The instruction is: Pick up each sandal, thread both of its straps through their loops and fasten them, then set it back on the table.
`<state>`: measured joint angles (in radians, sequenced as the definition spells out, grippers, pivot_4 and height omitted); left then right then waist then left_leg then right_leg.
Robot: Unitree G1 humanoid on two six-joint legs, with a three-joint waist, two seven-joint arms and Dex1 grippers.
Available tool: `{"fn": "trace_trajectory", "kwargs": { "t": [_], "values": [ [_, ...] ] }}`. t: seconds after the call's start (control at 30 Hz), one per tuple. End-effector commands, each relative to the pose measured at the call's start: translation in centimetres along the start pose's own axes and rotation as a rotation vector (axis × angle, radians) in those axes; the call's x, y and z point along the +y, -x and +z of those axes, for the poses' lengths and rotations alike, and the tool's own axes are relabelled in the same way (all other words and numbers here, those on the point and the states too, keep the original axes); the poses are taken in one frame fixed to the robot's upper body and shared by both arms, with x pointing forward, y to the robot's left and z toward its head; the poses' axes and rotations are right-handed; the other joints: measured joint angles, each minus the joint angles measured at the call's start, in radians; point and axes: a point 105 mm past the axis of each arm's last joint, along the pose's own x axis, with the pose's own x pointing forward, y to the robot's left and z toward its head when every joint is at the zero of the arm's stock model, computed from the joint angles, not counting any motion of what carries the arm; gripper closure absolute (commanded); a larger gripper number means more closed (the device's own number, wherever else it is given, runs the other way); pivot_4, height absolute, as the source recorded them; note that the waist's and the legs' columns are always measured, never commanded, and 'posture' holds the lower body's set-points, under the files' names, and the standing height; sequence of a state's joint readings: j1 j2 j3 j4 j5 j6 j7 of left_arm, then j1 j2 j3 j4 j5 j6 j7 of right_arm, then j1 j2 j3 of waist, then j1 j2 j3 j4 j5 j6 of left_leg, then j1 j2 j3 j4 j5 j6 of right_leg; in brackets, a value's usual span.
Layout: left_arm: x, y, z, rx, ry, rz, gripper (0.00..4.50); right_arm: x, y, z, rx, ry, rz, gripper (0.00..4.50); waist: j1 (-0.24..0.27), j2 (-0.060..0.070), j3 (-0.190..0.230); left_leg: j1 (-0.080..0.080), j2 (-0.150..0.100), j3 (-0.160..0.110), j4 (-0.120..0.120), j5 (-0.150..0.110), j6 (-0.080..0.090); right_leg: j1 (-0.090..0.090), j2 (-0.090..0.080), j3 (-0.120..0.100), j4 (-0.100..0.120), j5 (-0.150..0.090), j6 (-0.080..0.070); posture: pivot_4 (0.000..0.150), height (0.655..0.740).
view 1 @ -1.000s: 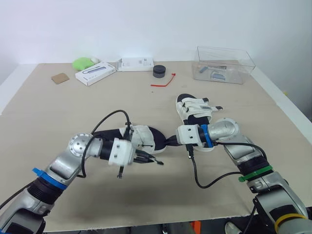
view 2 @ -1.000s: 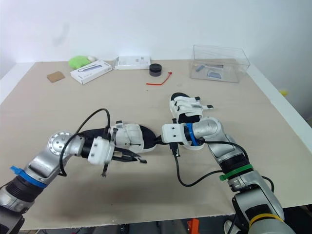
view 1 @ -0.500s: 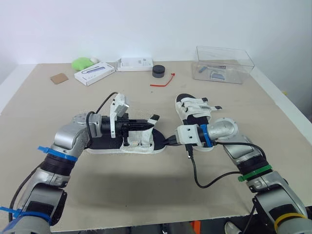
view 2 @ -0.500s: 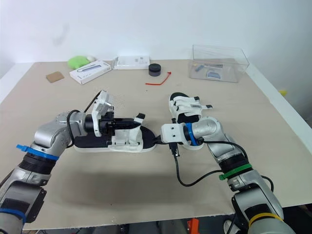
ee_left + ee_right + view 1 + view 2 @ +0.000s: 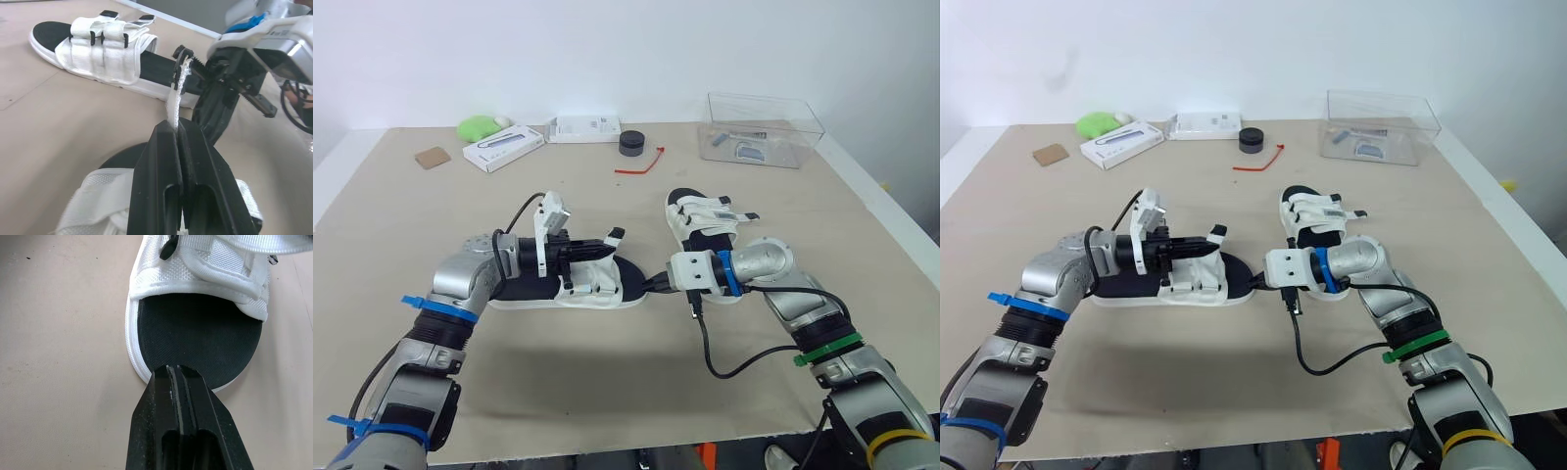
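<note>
The left pincer (image 5: 177, 131) is closed on a white strap (image 5: 178, 93) above the sandal (image 5: 195, 335); the right pincer (image 5: 177, 370) is clamped on that sandal's toe edge.

Counter (image 5: 607, 372): light tan top, pale edging along its sides.

Landmark: black round puck (image 5: 632, 143), standing near the far edge of the counter.

- Red strip (image 5: 641, 164): lies flat just beside the puck, on its near side, bent upward at the right end.
- White flat box (image 5: 587, 127): just left of the puck and slightly beyond it, apart from it.
- White box with dark label (image 5: 504, 147): further left of the puck, set at an angle.
- Green item (image 5: 480, 126): left of the puck, beyond the labelled box.
- Brown square (image 5: 434, 157): furthest left of the puck, lying flat.
- Clear container (image 5: 764, 129): well right of the puck, upright, with small blue-grey contents (image 5: 749, 150) that cannot be identified.
</note>
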<state>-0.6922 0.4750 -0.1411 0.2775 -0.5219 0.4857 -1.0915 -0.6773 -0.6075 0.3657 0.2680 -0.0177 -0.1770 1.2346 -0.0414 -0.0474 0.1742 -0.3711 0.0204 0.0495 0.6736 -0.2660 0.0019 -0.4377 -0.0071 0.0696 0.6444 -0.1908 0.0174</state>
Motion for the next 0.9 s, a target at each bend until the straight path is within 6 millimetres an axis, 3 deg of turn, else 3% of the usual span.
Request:
{"fn": "trace_trajectory", "kwargs": {
  "t": [0.03, 0.37, 0.53, 0.7, 0.9],
  "values": [
    [1.1, 0.7, 0.1, -0.003, -0.038, 0.081, 4.48, 0.6, 0.5, -1.6, 0.072, -0.035, 0.023, 4.5, 0.0, 0.0, 0.0, 0.0, 0.0, 0.0, 0.0, 0.0, 0.0, 0.0, 0.0, 0.0, 0.0, 0.0, 0.0, 0.15, 0.74],
    [1.6, 1.1, -1.5, 0.029, -0.036, 0.133, 4.48, 0.5, 0.6, -1.7, 0.074, -0.033, 0.027, 4.5, -0.002, 0.0, 0.0, 0.001, 0.0, 0.0, 0.001, 0.001, 0.0, 0.001, 0.0, 0.001, 0.0, 0.002, 0.0, 0.15, 0.74],
    [1.7, 1.8, -0.6, 0.0, -0.045, 0.153, 2.34, 0.5, 0.7, -1.7, 0.077, -0.033, 0.025, 4.5, -0.004, 0.0, 0.0, 0.0, 0.0, 0.0, 0.0, 0.001, 0.0, -0.001, 0.0, 0.001, 0.0, 0.002, 0.0, 0.15, 0.74],
    [3.3, 3.3, 1.1, -0.013, -0.078, 0.207, 0.13, 0.5, 0.7, -1.8, 0.08, -0.035, 0.023, 4.5, -0.004, 0.0, 0.0, -0.003, 0.001, 0.0, 0.0, 0.0, 0.0, -0.003, 0.001, 0.002, 0.0, 0.001, 0.0, 0.15, 0.74],
    [3.5, 2.4, 3.8, -0.069, -0.16, 0.168, 0.06, 0.4, 0.6, -1.8, 0.08, -0.033, 0.022, 4.5, -0.004, 0.0, 0.0, -0.003, 0.0, 0.001, 0.0, 0.0, 0.0, -0.003, 0.0, 0.002, 0.0, 0.001, 0.001, 0.15, 0.74]
  ]
}}
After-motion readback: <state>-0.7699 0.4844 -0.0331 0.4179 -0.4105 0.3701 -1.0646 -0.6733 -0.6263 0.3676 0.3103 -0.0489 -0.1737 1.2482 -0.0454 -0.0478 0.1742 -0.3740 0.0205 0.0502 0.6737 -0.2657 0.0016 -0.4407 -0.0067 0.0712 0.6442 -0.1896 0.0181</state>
